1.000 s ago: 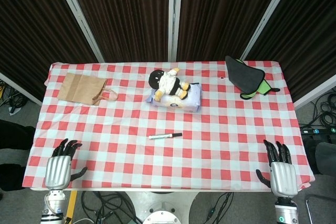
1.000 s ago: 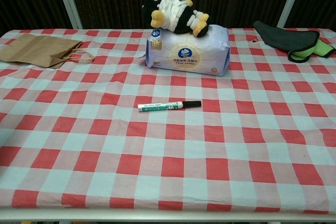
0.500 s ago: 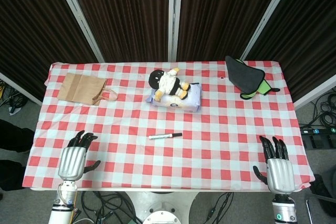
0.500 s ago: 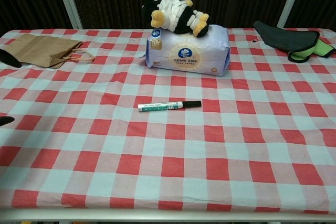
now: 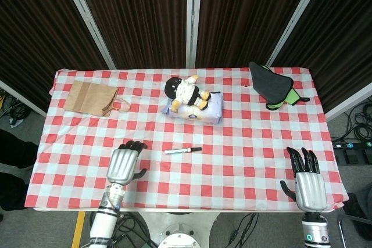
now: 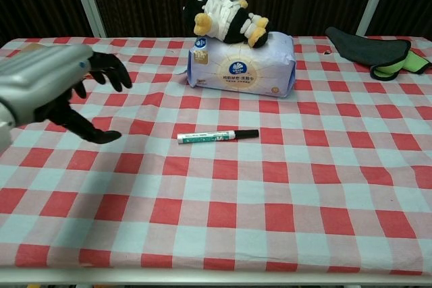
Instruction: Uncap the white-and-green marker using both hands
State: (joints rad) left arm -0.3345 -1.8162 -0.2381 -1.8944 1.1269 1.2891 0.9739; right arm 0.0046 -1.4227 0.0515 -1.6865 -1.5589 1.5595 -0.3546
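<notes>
The marker (image 5: 182, 151) lies flat on the checked cloth (image 5: 232, 143), a little below the centre of the head view, with its black cap pointing to the right of the frame and its white-and-green body to the left. In the chest view the marker (image 6: 217, 135) is near the middle of the frame. No hand touches it.

The left hand (image 5: 124, 165) is over the cloth at the lower left of the head view, to the left of the marker and apart from it. In the chest view this hand (image 6: 54, 92) fills the left edge; its dark fingers (image 6: 111, 70) are spread, the thumb reaches toward the marker, and it holds nothing.

The right hand (image 5: 306, 180) is at the lower right corner of the head view, by the near edge of the table, well apart from the marker. Its fingers are apart and empty. The chest view does not show it.

Above the marker in the frame lies a tissue pack (image 5: 195, 108) with a plush toy (image 5: 185, 90) on top. A paper bag (image 5: 89, 98) lies at the upper left of the cloth, and a dark and green cloth item (image 5: 273, 86) at the upper right.
</notes>
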